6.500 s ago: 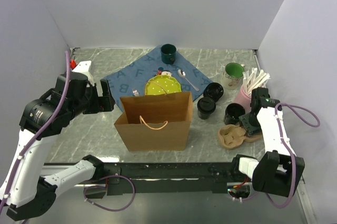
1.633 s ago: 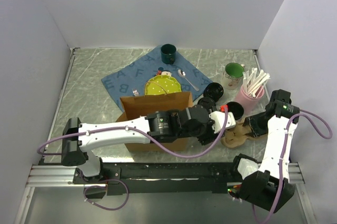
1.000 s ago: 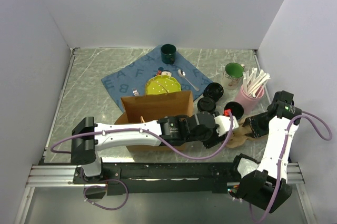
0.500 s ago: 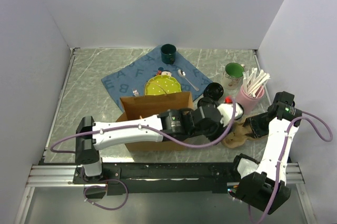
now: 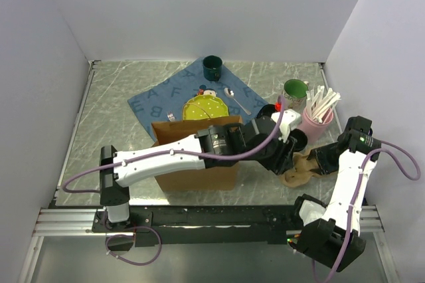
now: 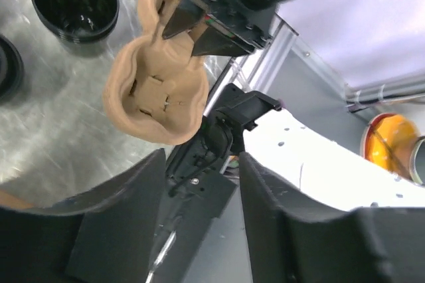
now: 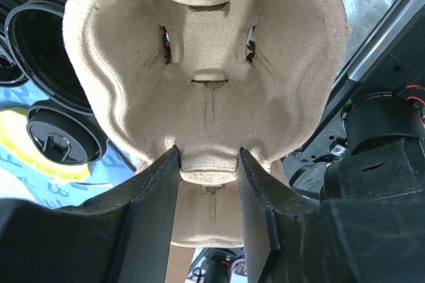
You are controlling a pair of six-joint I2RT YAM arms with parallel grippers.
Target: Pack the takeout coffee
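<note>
Swung over from the far left, our left arm now stretches across the brown paper bag (image 5: 199,178). Its left claw (image 6: 200,157) hangs open and empty just beside the brown moulded-pulp cup carrier (image 6: 156,94). Our right claw (image 7: 208,153) is clamped on that carrier's narrow bridge, over at the right of the grey marbled counter (image 5: 113,117). We spot two small black disposable coffee cups (image 5: 268,111) standing on the counter beyond the carrier, one just beside the pink holder of white straws (image 5: 312,123).
</note>
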